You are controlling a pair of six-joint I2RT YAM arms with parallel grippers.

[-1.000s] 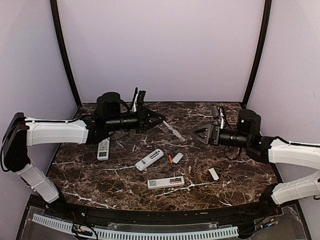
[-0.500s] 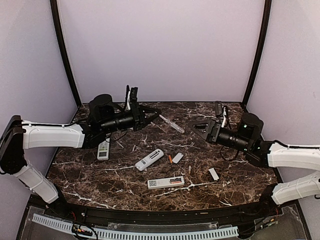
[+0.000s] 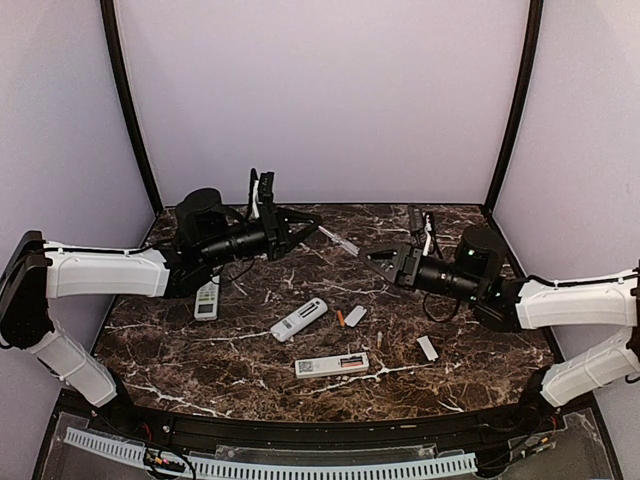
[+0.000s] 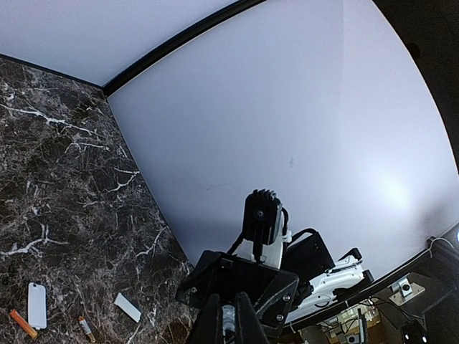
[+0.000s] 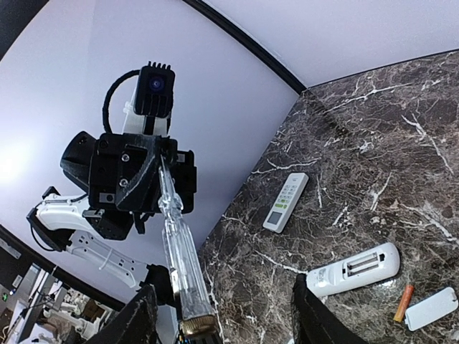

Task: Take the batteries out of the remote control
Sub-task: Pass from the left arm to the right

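My left gripper (image 3: 314,226) is clamped on a clear screwdriver (image 5: 176,244), whose handle pokes between the part-open, empty fingers of my right gripper (image 5: 226,321). Looks like a handover; next I close on the handle. Below the right gripper lies an opened remote (image 5: 355,269), with a loose battery (image 5: 404,312) beside it.

Dark brown marble tabletop (image 3: 200,360), white veins all over, slight sheen. Back wall (image 3: 320,100) pale lilac, plain, evenly lit. Left wall (image 3: 50,130) and right wall (image 3: 590,120) same shade. Left post (image 3: 125,100) and right post (image 3: 515,100), both black and gently curved, run up corners where walls meet. Black curved rim (image 3: 320,425) edges table's near side. Below rim, white slotted cable duct (image 3: 300,466) (clear panel around it, contents hard to make out). Light soft, diffuse; faint bright patch (image 4: 391,193) on wall.
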